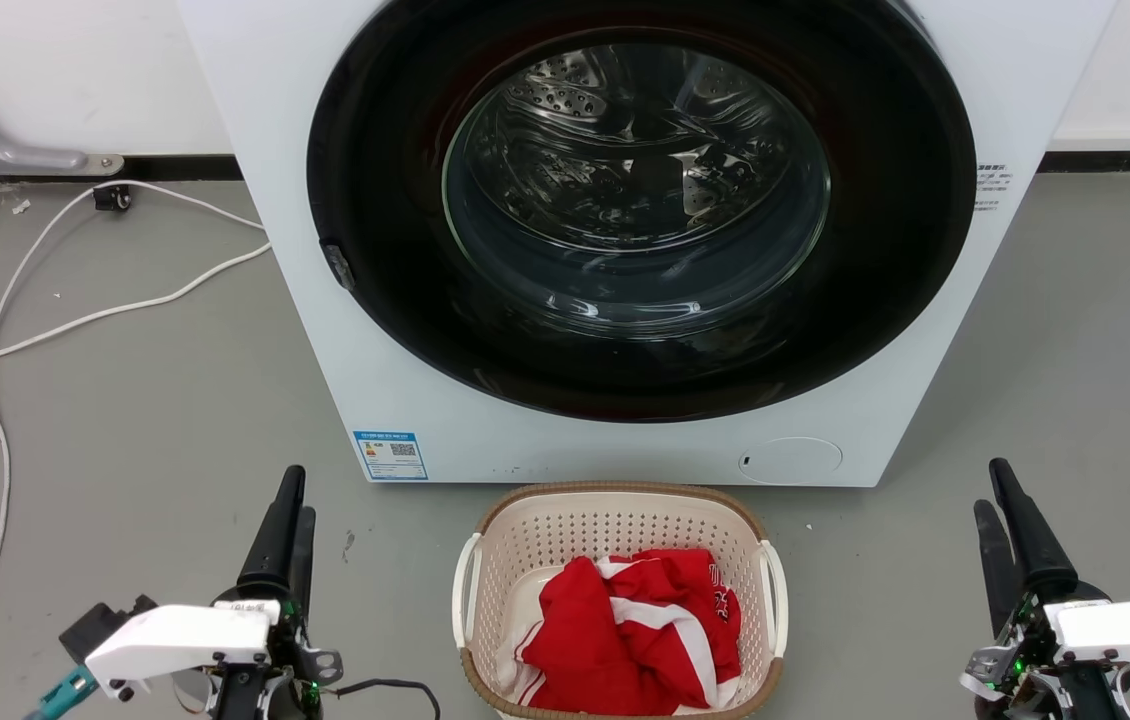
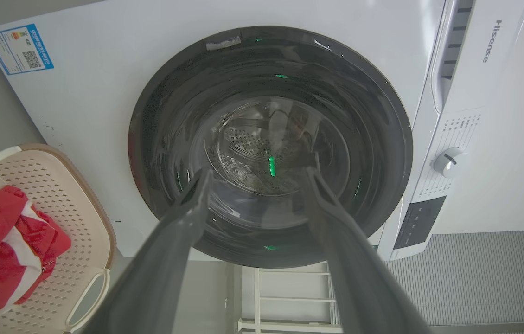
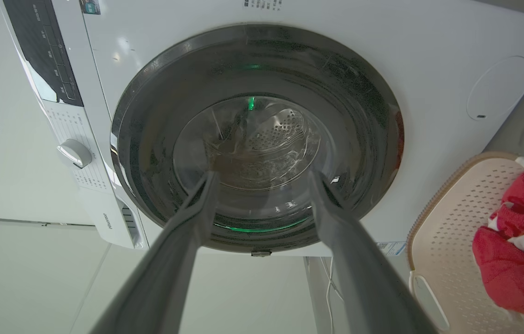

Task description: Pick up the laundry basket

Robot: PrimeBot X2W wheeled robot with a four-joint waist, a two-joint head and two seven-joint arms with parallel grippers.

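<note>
Upright laundry basket [image 1: 615, 490], handles [image 1: 466, 590] at left and right.

Left gripper [image 1: 298, 495] and right gripper [image 1: 991, 487] about level, jaws apart, empty.

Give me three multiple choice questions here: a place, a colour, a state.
1. Where is the laundry basket relative to the washing machine? A on top; B inside; C on the floor before it.
2. The garment in it is: A blue; B red and white; C green.
3. The left tool and right tool are: A open, empty; B gripping the basket; C gripping the garment.
C: it stands on the floor at the machine's foot. B: red cloth, white stripes. A: fingers apart, nothing between.
</note>
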